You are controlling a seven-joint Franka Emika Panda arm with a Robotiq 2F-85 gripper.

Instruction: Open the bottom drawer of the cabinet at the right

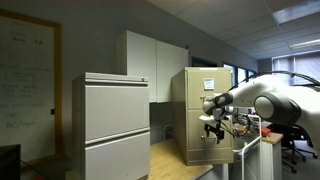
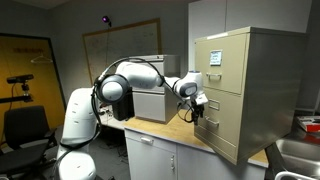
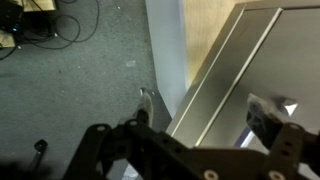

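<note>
Judging from both exterior views, the task is not started: every drawer front of the cabinet (image 2: 250,85) appears flush. The cabinet stands at one end of the tabletop (image 2: 160,130), near a corner. The gripper (image 2: 200,110) hangs just before the bottom drawer (image 2: 226,130), apparently apart from it. In the wrist view the jaws stand wide, holding nothing. Remaining: grasp the drawer, then pull it out.

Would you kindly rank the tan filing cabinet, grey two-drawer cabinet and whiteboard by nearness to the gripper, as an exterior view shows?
1. Tan filing cabinet, right beside the gripper.
2. Grey two-drawer cabinet, left of centre.
3. Whiteboard, far-left wall.
</note>
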